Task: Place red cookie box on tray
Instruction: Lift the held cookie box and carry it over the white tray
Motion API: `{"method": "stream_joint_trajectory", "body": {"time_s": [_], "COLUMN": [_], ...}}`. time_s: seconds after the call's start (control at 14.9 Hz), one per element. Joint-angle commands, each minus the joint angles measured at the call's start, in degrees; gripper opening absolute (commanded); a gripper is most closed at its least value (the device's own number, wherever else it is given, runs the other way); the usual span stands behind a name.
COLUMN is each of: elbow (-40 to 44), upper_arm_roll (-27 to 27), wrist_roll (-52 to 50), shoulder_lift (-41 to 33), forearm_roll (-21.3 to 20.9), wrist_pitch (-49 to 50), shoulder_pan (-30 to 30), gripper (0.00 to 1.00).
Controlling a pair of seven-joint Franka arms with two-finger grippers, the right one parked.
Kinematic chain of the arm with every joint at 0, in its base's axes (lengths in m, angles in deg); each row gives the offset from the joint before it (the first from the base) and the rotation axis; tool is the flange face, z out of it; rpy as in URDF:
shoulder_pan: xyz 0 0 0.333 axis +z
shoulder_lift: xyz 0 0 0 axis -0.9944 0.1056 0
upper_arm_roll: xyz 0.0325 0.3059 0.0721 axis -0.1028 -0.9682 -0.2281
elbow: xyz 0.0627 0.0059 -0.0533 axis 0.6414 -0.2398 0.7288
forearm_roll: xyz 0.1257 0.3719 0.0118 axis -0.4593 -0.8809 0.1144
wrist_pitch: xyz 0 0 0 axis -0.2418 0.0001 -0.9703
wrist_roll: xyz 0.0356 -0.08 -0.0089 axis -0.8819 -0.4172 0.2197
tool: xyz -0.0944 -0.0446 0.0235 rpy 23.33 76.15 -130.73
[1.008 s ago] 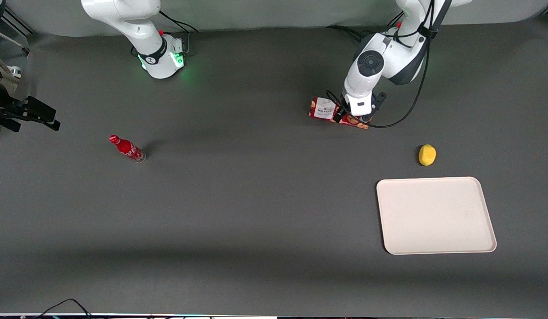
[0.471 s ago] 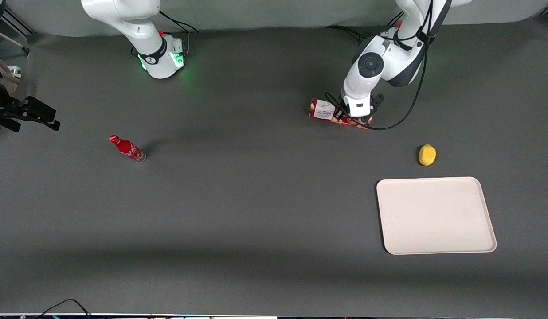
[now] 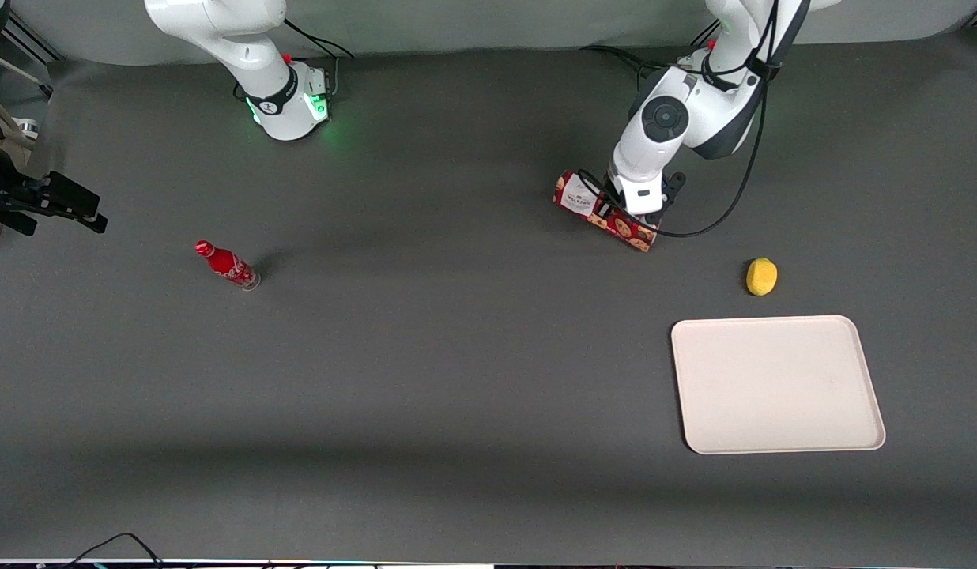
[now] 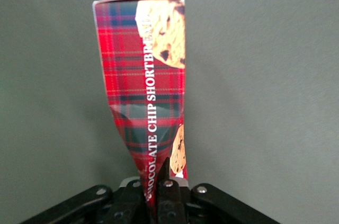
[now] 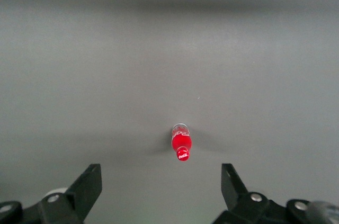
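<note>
This looks like a robot lab, not a home. A big bench (image 3: 457,379) is covered all over with one plain dark gray mat. Two white robot arms are fixed at the bench's edge, and the base (image 3: 291,107) of one glows with small green lights. Black cables (image 3: 718,213) hang from the working arm near the tray (image 3: 777,385). Near the tray sits a yellow ball-like thing (image 3: 761,276). A red bottle (image 3: 228,265) stands well apart from the tray.
</note>
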Motion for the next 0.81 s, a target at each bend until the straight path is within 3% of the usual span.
{"method": "stream_joint_trajectory", "body": {"time_s": [0.0, 0.2, 0.54, 0.74], "elbow": [15.08, 26.6, 47.76, 58.86], "upper_arm_roll": [0.01, -4.89, -19.74, -25.73], "wrist_roll": [1.69, 9.49, 30.5, 42.69], "shoulder_lift": [-1.38, -0.25, 8.87, 15.56], "forearm_roll": [0.35, 0.26, -0.53, -5.69], "wrist_pitch": [20.99, 30.86, 45.45, 50.92], "shoulder_pan": [2.88, 3.76, 4.2, 4.2], "gripper": [0.0, 0.0, 0.0, 0.0]}}
